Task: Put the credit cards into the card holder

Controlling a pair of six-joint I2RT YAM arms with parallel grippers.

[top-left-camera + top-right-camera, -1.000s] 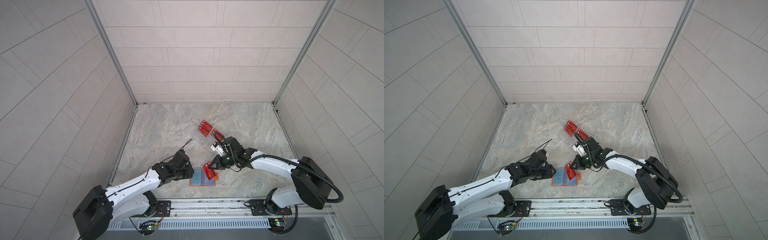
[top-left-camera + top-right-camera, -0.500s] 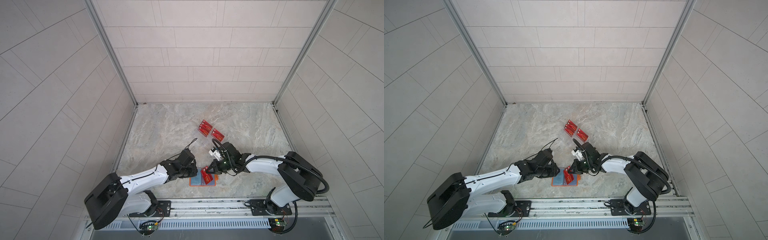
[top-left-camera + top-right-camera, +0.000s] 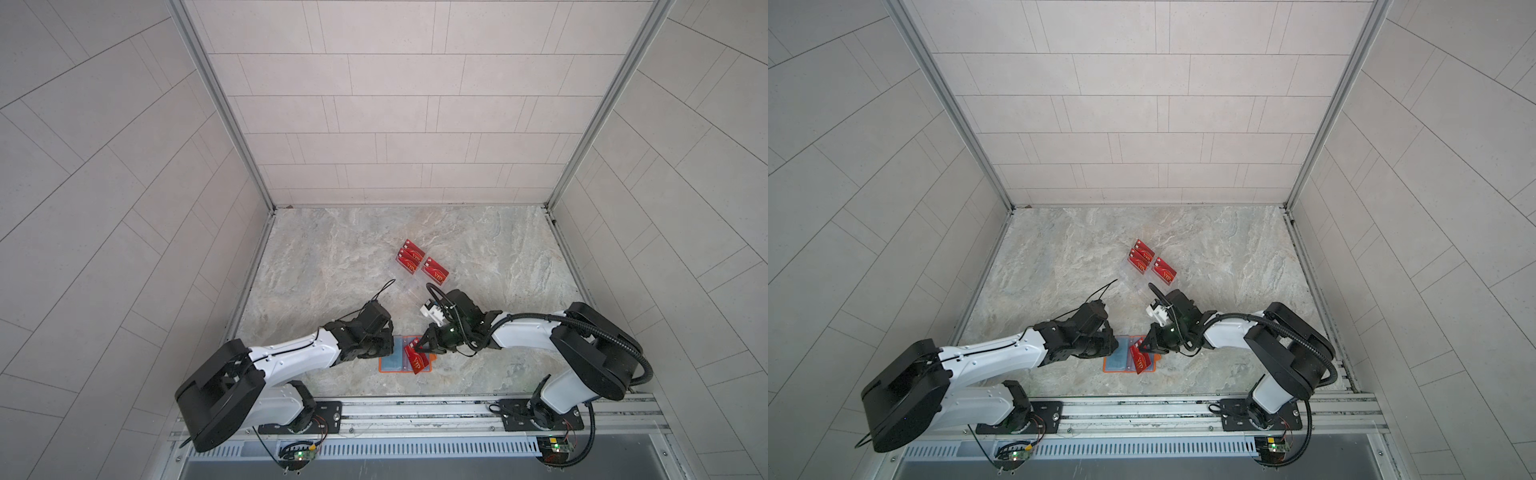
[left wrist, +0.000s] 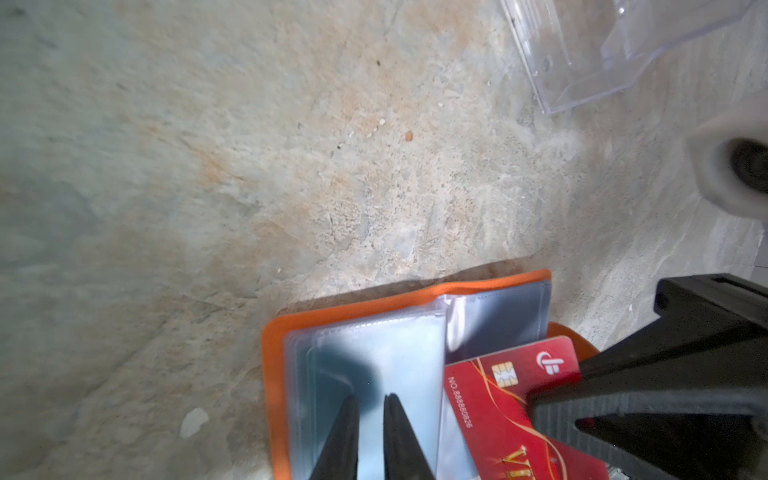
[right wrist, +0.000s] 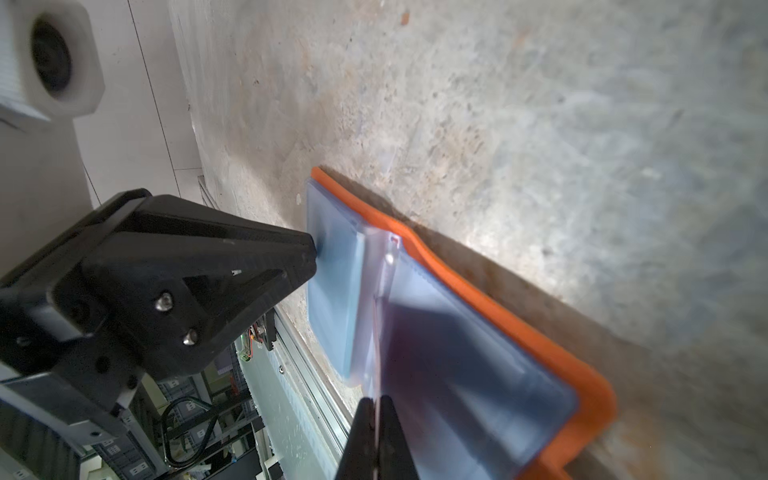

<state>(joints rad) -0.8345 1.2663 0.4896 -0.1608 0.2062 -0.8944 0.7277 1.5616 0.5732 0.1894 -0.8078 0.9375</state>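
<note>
The card holder (image 3: 388,362) lies open near the table's front edge, an orange wallet with clear sleeves (image 4: 374,357). My right gripper (image 3: 419,348) is shut on a red credit card (image 3: 417,362), tilted over the wallet's right page. That card (image 4: 490,399) shows its chip in the left wrist view and is edge-on between the right gripper (image 5: 377,401) fingers. My left gripper (image 4: 371,399) rests its tips on the left sleeves, jaws a narrow gap apart with nothing seen between them. More red credit cards (image 3: 409,255) lie further back.
A clear acrylic rack (image 3: 409,286) stands behind the wallet with two red cards in it; another red card (image 3: 435,270) lies beside it. The metal front rail (image 3: 415,409) runs close in front of the wallet's near edge. Tiled walls enclose the table.
My left gripper's jaws have narrowed and it has slid right onto the wallet's left page. The right gripper has carried the red card down toward the front, over the right page.
</note>
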